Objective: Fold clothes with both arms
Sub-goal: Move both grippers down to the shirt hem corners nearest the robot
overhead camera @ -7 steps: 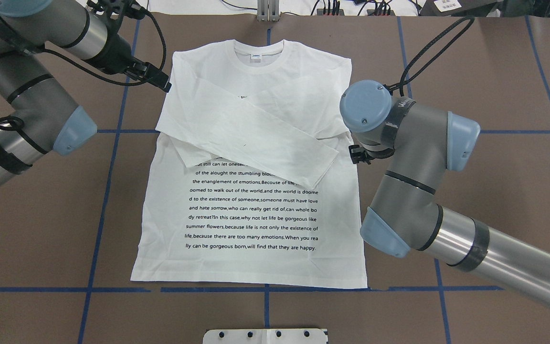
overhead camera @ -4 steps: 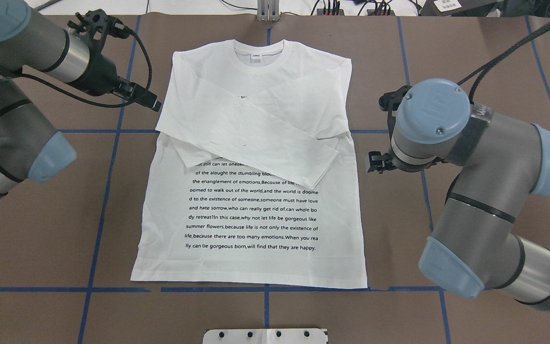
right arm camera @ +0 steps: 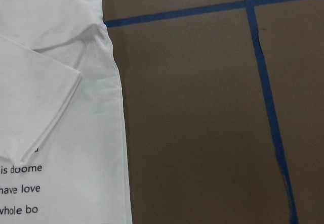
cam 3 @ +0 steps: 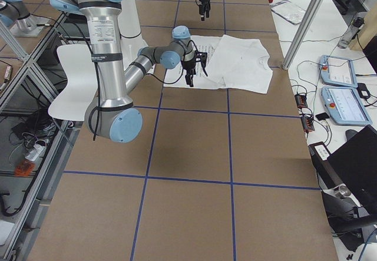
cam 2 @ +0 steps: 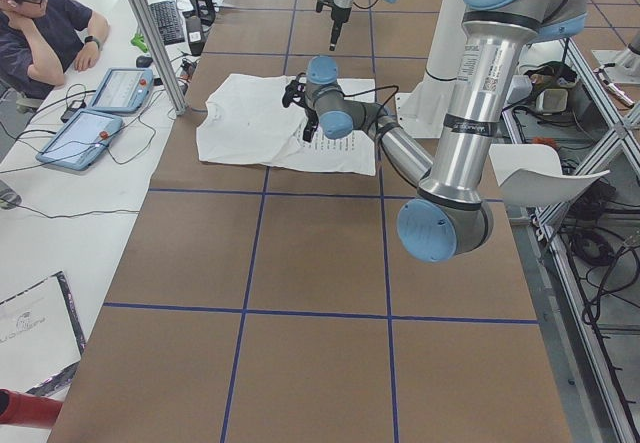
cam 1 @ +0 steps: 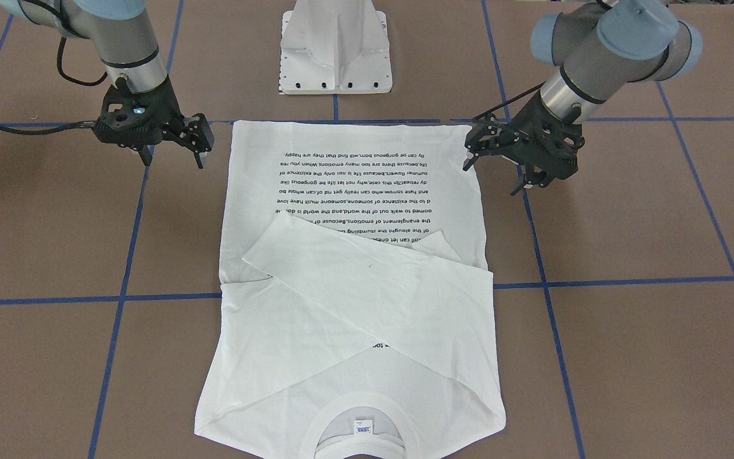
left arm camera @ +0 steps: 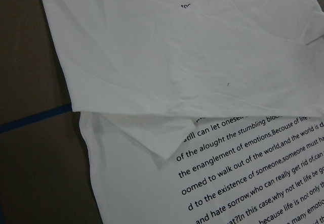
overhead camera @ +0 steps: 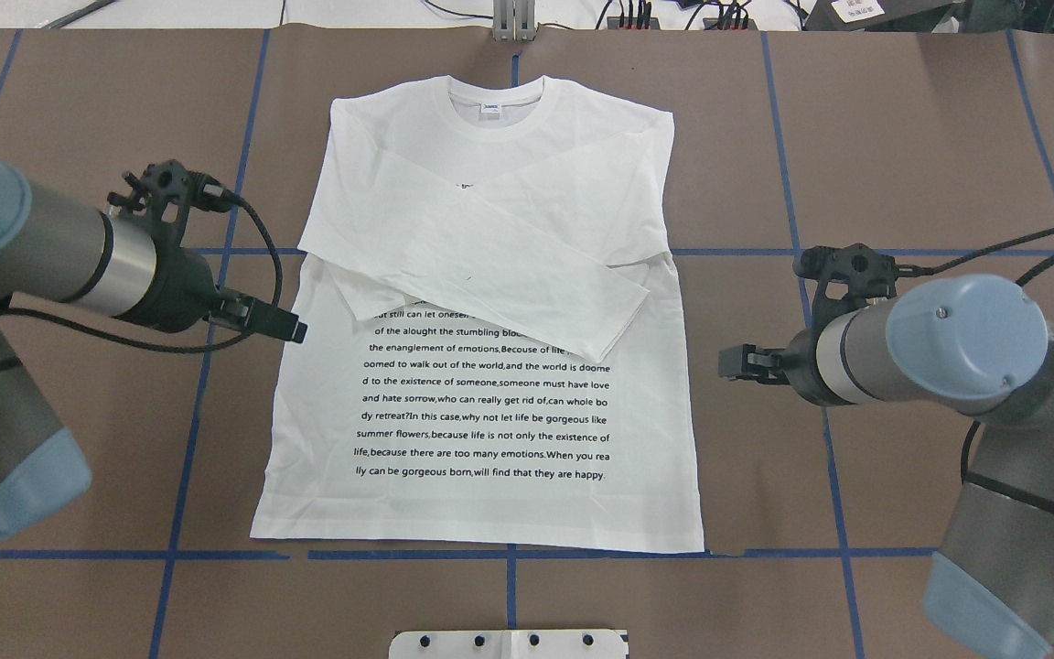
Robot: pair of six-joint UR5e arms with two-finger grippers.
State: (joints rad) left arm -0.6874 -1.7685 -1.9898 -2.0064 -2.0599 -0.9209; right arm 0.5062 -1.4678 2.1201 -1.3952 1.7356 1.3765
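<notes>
Left gripper (overhead camera: 294, 328) and right gripper (overhead camera: 730, 362) hung spread wide and empty, flanking the T-shirt (overhead camera: 490, 412), which lay flat on the table (overhead camera: 930, 137) with its sleeves (overhead camera: 490, 265) crossed. Limp, light cotton would likely sag; pinching the near hem corners (overhead camera: 257, 531), then carrying toward the far collar (overhead camera: 495, 101), seemed soundest.

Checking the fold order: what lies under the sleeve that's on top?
The other sleeve crosses beneath the top sleeve; only its cuff end and shoulder part show. The upper lines of the black text are covered.
</notes>
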